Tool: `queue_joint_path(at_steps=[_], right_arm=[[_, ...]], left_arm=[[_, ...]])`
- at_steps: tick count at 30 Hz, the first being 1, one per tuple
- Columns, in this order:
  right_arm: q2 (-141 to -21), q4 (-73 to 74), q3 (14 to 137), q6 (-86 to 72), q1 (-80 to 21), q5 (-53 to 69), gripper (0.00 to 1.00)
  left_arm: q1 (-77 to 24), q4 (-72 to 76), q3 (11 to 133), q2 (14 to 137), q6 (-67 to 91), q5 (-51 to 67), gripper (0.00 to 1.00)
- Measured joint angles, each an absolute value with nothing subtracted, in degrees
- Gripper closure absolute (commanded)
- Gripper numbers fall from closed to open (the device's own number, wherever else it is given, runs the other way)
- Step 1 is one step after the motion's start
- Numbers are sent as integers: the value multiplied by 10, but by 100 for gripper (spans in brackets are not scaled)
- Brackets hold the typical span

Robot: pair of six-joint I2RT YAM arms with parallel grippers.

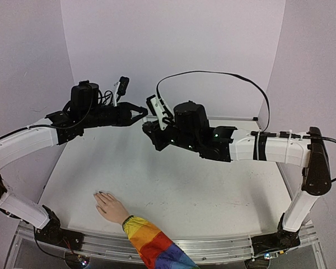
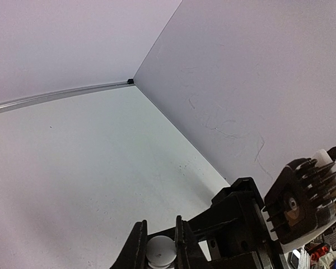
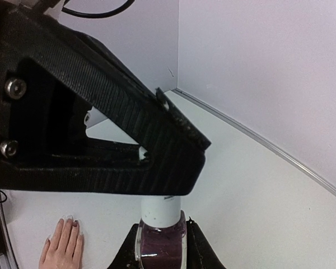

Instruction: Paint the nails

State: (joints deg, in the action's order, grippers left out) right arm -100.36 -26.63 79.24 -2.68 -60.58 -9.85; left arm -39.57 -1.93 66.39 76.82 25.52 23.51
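**A:** Left pincer (image 2: 160, 235) first: its black fingers are pressed in on a round white cap (image 2: 161, 251), bottom centre of the left wrist view.

**B:** Directly under it, the right pincer (image 3: 163, 231) is pinching a small glossy dark purple bottle (image 3: 161, 249) by its sides, bottom centre of the right wrist view. The cap sits on that bottle's neck, so both arms meet on one item.

**A:** Any writing?

**B:** There's a tiny dark mark high on the cap, too small to read. I can't make out a brand.

**A:** How much room is there?

**B:** From above, the pincers meet in the upper middle of the frame, raised over the white tabletop (image 1: 201, 185). Open table spreads below them and to both sides. Pale lilac walls (image 1: 173, 45) close in behind, left and right.

**A:** And the nails?

**B:** Lower left of the overhead view has a pale beige hand (image 1: 110, 206) lying flat, fingers pointing to the upper left. Its rainbow-striped sleeve (image 1: 151, 246) crosses the metal rail (image 1: 224, 246) along the bottom edge. The nails (image 3: 74, 223) show at the lower left of the right wrist view. At least one looks dark and others pale, all well apart from the bottle.

**A:** Anything in the way?

**B:** A black cable (image 1: 224, 75) loops over the right arm in the upper right. The left pincer's black body fills the upper left of the right wrist view and hides much of the table.
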Motion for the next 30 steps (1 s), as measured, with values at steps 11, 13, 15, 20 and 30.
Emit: queue_joint_path(at_steps=[11, 13, 15, 20, 30], right_arm=[[-1004, -304, 794, -30, -595, -66, 100], [-1004, -320, 788, -28, -584, -33, 100], [-1001, -340, 777, -25, -573, 10, 100], [-978, -370, 735, -22, -528, 184, 100], [-987, -585, 723, -277, -474, 575, 100]], left_arm=[[-396, 11, 664, 764, 255, 226, 100], [-396, 12, 667, 764, 253, 229, 100], [-394, 11, 668, 764, 249, 239, 100], [-392, 12, 672, 771, 235, 312, 100], [-408, 70, 701, 762, 171, 509, 100]])
